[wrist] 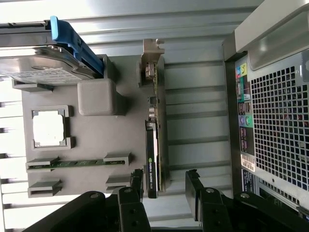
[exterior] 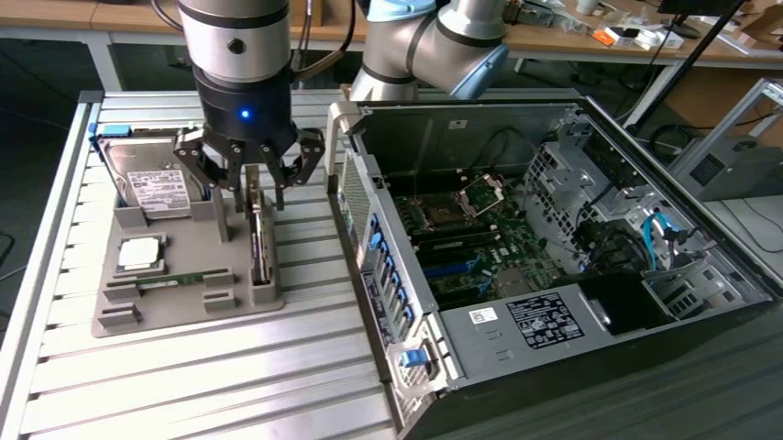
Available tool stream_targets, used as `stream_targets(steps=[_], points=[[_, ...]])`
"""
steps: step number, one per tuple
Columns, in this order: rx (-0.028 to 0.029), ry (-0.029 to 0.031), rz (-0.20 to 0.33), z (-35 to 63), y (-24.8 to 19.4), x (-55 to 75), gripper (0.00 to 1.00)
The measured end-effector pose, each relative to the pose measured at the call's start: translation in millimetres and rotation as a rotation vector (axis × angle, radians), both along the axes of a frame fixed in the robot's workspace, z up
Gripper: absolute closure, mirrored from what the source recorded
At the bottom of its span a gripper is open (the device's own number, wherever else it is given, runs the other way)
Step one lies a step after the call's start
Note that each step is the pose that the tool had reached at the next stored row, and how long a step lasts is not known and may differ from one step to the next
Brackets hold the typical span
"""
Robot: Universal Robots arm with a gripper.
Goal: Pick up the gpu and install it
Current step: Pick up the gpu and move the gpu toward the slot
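Tool (exterior: 253,197) released, astride one gpu (exterior: 259,240), one hard drive (exterior: 157,188), one memory stick (exterior: 183,278), one open computer case (exterior: 423,124)

Gripper (exterior: 255,188) spread over gpu (exterior: 259,240), room on both flanks; post (exterior: 222,218) and drive (exterior: 153,188) crowding one side, bare slats (exterior: 308,275) then case wall (exterior: 358,215) on the other.
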State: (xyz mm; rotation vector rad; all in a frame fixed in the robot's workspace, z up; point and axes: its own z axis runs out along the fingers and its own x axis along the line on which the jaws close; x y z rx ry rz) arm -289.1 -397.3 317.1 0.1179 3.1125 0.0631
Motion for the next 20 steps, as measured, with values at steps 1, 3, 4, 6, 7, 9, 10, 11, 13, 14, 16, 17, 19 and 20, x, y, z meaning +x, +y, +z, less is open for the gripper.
stream_targets(steps=[1,3,4,6,7,9,10,11,13,14,16,17,19,20], points=[[0.0000,0.0000,0.000,-0.2,0.0,0.0,0.52],[0.0000,0.0000,0.000,-0.8,0.0,0.0,0.52],[0.0000,0.0000,0.000,-1.0,0.0,0.0,0.52],[0.0000,0.0001,0.000,-1.4,0.0,0.0,0.52],[0.0000,0.0000,0.000,-1.7,0.0,0.0,0.52],[0.0000,0.0000,0.000,-2.1,0.0,0.0,0.52],[0.0000,0.0001,0.000,-2.3,0.0,-0.1,0.52],[0.0000,0.0001,0.000,-2.5,0.0,-0.2,0.52],[0.0000,0.0000,0.000,-2.9,0.0,-0.2,0.52],[0.0000,0.0000,0.000,-3.0,0.0,-0.2,0.52],[0.0000,0.0001,0.000,-3.5,0.0,-0.2,0.52],[0.0000,0.0000,0.000,-3.8,0.0,-0.3,0.52],[0.0001,0.0000,0.000,-4.2,0.0,-0.4,0.52],[0.0001,-0.0001,0.000,-4.4,0.0,-0.4,0.52]])
